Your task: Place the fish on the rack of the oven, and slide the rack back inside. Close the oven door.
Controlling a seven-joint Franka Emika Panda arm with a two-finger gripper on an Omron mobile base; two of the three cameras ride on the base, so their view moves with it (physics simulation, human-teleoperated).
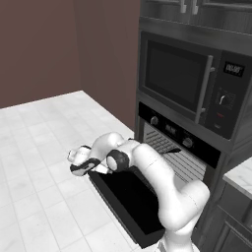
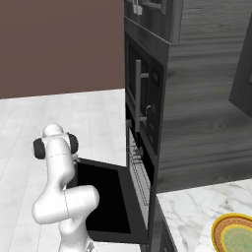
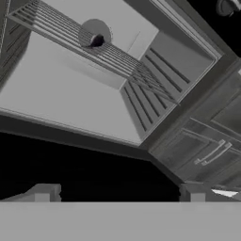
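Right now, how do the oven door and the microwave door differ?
The oven door hangs open, dropped flat over the floor; the microwave door above it is shut and upright. The microwave door carries a vertical bar handle; the oven door shows as a plain black slab. Both are dark, set in one tall cabinet.

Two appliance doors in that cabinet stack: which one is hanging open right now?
The oven door, the lower one, dropped flat toward the floor. The microwave above it is shut.

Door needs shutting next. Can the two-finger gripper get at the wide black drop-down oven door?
Probably yes: the open two-finger gripper hangs close by the outer edge of the wide black lowered oven door, nothing between them.
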